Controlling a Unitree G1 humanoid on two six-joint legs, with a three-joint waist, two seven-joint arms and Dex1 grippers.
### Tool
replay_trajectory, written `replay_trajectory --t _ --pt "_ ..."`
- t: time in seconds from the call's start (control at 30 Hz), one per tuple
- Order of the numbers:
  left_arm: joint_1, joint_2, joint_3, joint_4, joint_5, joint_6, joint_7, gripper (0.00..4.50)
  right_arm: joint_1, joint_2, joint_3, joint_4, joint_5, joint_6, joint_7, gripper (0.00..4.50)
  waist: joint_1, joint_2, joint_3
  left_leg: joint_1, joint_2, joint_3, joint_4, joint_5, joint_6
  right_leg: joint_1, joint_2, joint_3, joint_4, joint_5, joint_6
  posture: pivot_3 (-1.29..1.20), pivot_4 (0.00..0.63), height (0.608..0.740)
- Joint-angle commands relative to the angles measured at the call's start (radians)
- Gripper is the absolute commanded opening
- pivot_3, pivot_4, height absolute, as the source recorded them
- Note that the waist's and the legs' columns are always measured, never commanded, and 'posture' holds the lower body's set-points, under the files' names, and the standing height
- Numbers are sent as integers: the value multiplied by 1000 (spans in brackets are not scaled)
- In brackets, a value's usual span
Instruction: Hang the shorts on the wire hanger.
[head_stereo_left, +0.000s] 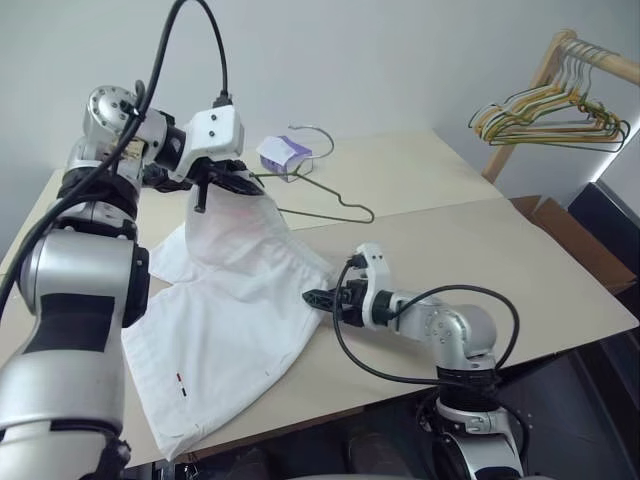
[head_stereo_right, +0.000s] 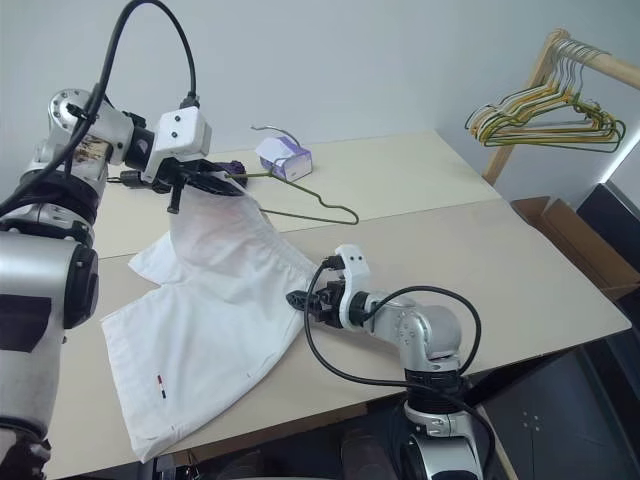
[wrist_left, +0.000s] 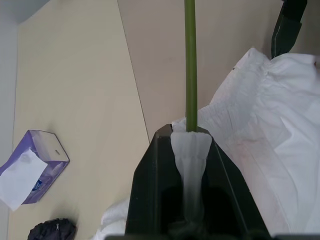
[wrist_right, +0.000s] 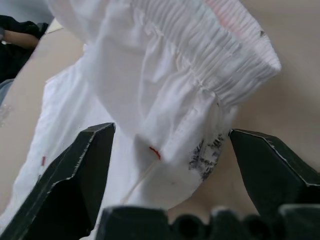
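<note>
White shorts (head_stereo_left: 235, 300) were pinched with the wire hanger (head_stereo_left: 320, 200) in the clenched left tool (head_stereo_left: 225, 180), partly lifted off the table (head_stereo_left: 480, 250). The right tool (head_stereo_left: 318, 297) (spread wide, empty) was at the waistband; the fabric could be dragged loose.

Both eye views look forward and down from the head over the worktop (head_stereo_left: 520, 260), sharing nearly the same scene. Each wrist view looks along its own gripper, close to the shorts (wrist_right: 165, 90), which all four views share.
</note>
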Motion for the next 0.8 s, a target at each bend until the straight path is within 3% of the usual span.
replay_trajectory --t 0.03,0.3,0.33,0.5,0.8 --pt "-12 12 30 -17 -4 -11 4 43 -16 11 14 15 -2 -91 -9 3127 0 0 0 0 0 0 0 0 0 0 0 0 0 0 0 -180 0 740" --pt "-6 19 59 -22 -12 -2 -12 43 0 -30 76 26 -37 -148 -35 212 1 0 0 0 0 -1 0 0 0 0 0 0 0 0 0 -166 0 740" --pt "-6 22 67 -22 -19 10 -22 43 5 -62 114 21 -75 -183 -39 51 2 0 0 0 0 -1 0 0 0 0 0 0 0 0 0 -164 0 740" --pt "24 47 85 -50 -64 -24 -76 43 9 -232 231 41 -235 -294 -63 51 2 0 0 0 0 -1 0 0 0 0 0 -1 0 0 0 -169 0 740" --pt "145 94 88 -128 -133 -34 -76 43 6 -439 176 51 -304 -382 -44 51 3 0 0 0 0 -1 0 0 0 1 0 0 0 0 0 -172 0 740"
